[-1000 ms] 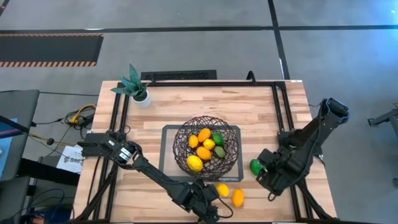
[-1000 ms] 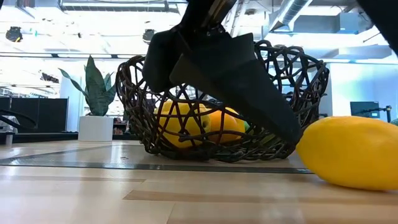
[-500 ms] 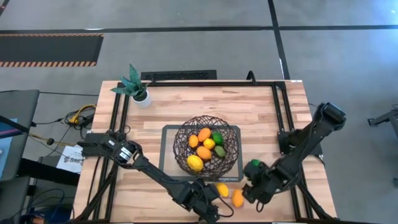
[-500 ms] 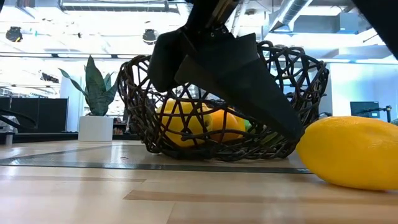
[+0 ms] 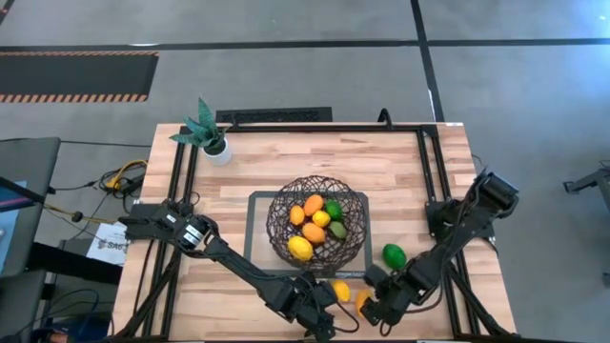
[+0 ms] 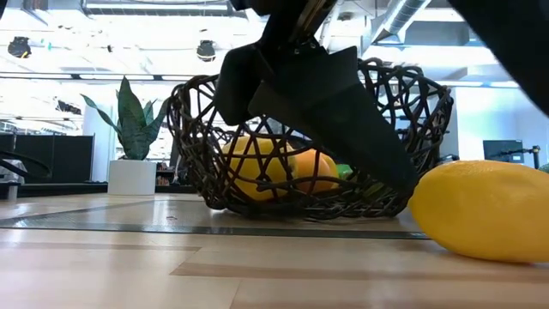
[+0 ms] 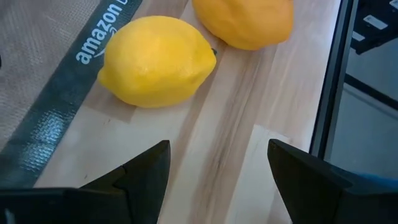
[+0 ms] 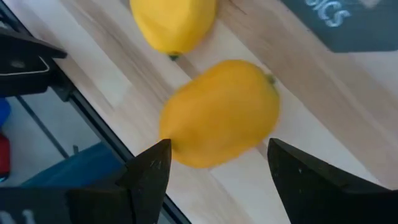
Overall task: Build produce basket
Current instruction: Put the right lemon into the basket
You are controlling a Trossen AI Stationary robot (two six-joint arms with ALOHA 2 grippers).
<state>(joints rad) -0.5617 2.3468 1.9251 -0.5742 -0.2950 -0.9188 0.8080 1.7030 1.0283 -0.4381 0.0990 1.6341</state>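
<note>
The dark wire basket (image 5: 317, 227) stands on the grey-framed mat and holds several orange, yellow and green fruits. A yellow lemon (image 5: 340, 291) and an orange fruit (image 5: 363, 299) lie on the wood near the front edge, and a green lime (image 5: 394, 254) lies to their right. My left gripper (image 5: 329, 312) is open just left of the lemon (image 7: 155, 59), with the orange fruit (image 7: 245, 22) beyond it. My right gripper (image 5: 376, 307) is open just right of the orange fruit (image 8: 217, 112), touching nothing. The lemon (image 8: 174, 22) also shows past it.
A teal-leaved plant in a white pot (image 5: 212, 138) stands at the far left corner. Black frame rails (image 5: 429, 171) run along the table's sides. In the low view a dark arm part (image 6: 326, 112) hangs in front of the basket, and the lemon (image 6: 480, 210) lies close at right.
My right gripper has moved toward the table's near edge and to the left, away from the green lime and up to the orange fruit. The lime stays lying on the wood.
</note>
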